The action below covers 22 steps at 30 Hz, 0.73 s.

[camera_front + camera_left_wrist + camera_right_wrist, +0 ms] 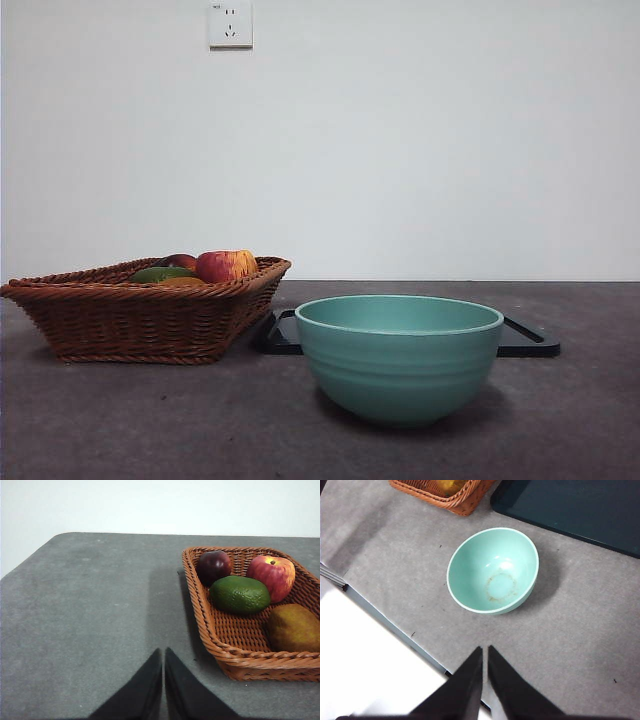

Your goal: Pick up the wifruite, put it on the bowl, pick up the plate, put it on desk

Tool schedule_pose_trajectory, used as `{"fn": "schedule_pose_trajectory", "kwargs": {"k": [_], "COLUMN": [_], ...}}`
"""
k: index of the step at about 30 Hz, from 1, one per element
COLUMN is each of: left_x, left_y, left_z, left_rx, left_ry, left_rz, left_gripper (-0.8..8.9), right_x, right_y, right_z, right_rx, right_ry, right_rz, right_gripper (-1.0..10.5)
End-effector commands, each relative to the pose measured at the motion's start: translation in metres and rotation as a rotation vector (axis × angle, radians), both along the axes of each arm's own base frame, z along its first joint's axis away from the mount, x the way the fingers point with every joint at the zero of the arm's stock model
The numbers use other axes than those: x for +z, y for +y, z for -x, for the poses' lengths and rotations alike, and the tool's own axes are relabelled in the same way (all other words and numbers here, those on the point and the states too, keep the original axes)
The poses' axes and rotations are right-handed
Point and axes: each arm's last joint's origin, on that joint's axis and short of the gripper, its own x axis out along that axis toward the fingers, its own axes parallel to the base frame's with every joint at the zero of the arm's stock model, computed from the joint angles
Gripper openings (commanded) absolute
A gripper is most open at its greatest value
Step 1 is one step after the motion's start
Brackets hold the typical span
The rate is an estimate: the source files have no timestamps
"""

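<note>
The wifruite [294,628], a dull brown oval fruit, lies in the wicker basket [200,605] beside a green fruit [240,594]. My left gripper [163,652] is shut and empty above the desk [90,610], short of the basket. The mint-green bowl [398,355] stands empty on the desk; it also shows in the right wrist view [493,570]. My right gripper [485,651] is shut and empty, above the desk's edge near the bowl. A flat black plate [580,510] lies on the desk behind the bowl [530,342].
The basket [140,320] stands left of the bowl and also holds a red-yellow apple [271,575] and a dark red fruit [214,566]. A white wall with a socket [230,24] closes the back. The desk's edge [395,627] runs close to the right gripper.
</note>
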Motion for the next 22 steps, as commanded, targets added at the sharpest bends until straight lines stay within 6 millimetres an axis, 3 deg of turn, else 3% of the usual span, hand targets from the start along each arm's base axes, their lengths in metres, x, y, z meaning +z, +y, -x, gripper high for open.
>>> {"fn": "schedule_pose_trajectory", "kwargs": {"k": [1, 11, 15, 22], "left_x": [-0.008, -0.008, -0.008, -0.008], "left_y": [0.000, 0.000, 0.000, 0.000], "left_z": [-0.001, -0.001, -0.001, -0.001], "left_rx": [0.006, 0.006, 0.006, 0.006], "left_ry": [0.027, 0.027, 0.027, 0.028], "left_rz": [0.010, 0.010, 0.010, 0.010], "left_gripper": [0.08, 0.08, 0.08, 0.08], "right_x": [0.005, 0.005, 0.012, 0.027], "right_y": [0.001, 0.000, -0.003, -0.025], "right_z": [0.000, 0.001, -0.002, -0.017], "right_rx": [0.013, 0.017, -0.003, -0.285], "right_ry": [-0.024, -0.032, -0.192, -0.566], "right_rz": [-0.010, -0.008, 0.032, 0.024], "right_gripper": [0.1, 0.1, 0.1, 0.1]}}
